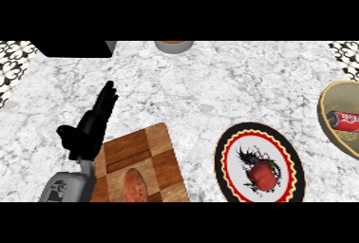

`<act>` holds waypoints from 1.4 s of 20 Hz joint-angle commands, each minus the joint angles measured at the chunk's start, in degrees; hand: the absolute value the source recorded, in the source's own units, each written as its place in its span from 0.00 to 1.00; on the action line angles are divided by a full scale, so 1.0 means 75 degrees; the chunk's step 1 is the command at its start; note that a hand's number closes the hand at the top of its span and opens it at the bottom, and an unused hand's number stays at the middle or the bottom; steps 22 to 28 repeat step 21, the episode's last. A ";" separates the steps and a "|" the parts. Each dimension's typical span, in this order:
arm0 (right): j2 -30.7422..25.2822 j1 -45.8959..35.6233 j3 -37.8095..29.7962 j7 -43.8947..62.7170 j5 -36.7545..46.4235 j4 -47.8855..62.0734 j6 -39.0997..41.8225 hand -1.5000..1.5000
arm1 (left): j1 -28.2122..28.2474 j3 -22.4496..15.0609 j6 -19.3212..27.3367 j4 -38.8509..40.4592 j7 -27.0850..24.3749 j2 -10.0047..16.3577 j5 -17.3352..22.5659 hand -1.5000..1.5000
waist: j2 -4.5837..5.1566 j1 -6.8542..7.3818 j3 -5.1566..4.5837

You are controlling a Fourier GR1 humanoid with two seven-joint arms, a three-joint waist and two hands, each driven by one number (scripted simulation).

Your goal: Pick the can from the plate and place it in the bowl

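Observation:
A red can point(344, 120) lies on its side on the olive plate point(329, 102) at the right edge of the head view; the plate is cut off by the frame. The white plate point(231, 152), rimmed in black, red and yellow, sits left of the olive plate near the front, with a dark pattern and a red rounded item point(263, 174) on it. My left hand point(88, 130) stands at the left, fingers straight and pointing up, holding nothing, far from both plates. My right hand does not show.
A chequered wooden cutting board point(151, 154) lies beside my left hand with a reddish-brown oval item point(135, 185) on its near end. A grey round vessel point(174, 46) stands at the back edge, a black block point(73, 49) at the back left.

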 commanded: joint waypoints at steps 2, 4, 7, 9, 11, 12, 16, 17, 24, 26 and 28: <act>-0.0536 -0.0184 -0.0321 -0.0192 -0.0423 0.0713 0.1682 0.00 | -0.0226 -0.0100 0.0153 0.0238 -0.0004 -0.0213 -0.0149 0.50 | 0.0016 0.0000 0.0005; -0.0742 0.0117 -0.0443 -0.0391 -0.0600 0.0853 0.2099 0.00 | -0.0049 0.0043 0.0042 -0.0009 0.0054 -0.0031 -0.0027 0.50 | 0.0010 -0.0004 0.0011; -0.1043 0.0069 -0.0508 -0.0142 -0.0775 0.0977 0.2699 0.00 | 0.0003 0.0017 -0.0113 -0.0163 0.0182 0.0049 0.0053 0.50 | 0.0020 0.0062 0.0024; -0.1055 0.0337 -0.0572 -0.0289 -0.0925 0.1001 0.2990 0.00 | -0.0100 0.0005 0.0016 -0.0067 0.0084 -0.0017 -0.0060 0.50 | 0.0028 -0.0014 0.0033; -0.1013 0.0592 -0.0501 -0.0480 -0.0950 0.0863 0.3207 0.00 | 0.0169 0.0060 -0.0058 -0.0099 -0.0225 -0.0033 0.0059 0.50 | 0.0022 -0.0019 0.0036; -0.1000 0.0782 -0.0495 -0.0563 -0.0992 0.0854 0.3316 0.00 | 0.0237 0.0140 -0.0167 -0.0177 0.0025 0.0125 0.0144 0.50 | 0.0018 -0.0019 0.0049; -0.1108 0.0807 -0.0393 -0.0360 -0.1111 0.0546 0.3670 0.00 | 0.0220 -0.0064 0.0004 -0.0182 -0.0060 -0.0062 -0.0069 0.50 | 0.0009 -0.0038 0.0043; -0.1114 0.0890 -0.0428 -0.0398 -0.1194 0.0515 0.3697 0.00 | 0.0015 0.0153 -0.0066 -0.0231 0.0299 0.0094 0.0100 0.50 | 0.0011 -0.0056 0.0052; -0.1228 0.1194 -0.0407 -0.0472 -0.1351 0.0337 0.3755 0.00 | 0.0043 0.0089 -0.0128 -0.0092 0.0069 0.0068 0.0059 0.50 | 0.0027 -0.0097 0.0052; -0.1228 0.1194 -0.0407 -0.0472 -0.1351 0.0337 0.3755 0.00 | 0.0043 0.0089 -0.0128 -0.0092 0.0069 0.0068 0.0059 0.50 | 0.0027 -0.0097 0.0052; -0.1228 0.1194 -0.0407 -0.0472 -0.1351 0.0337 0.3755 0.00 | 0.0043 0.0089 -0.0128 -0.0092 0.0069 0.0068 0.0059 0.50 | 0.0027 -0.0097 0.0052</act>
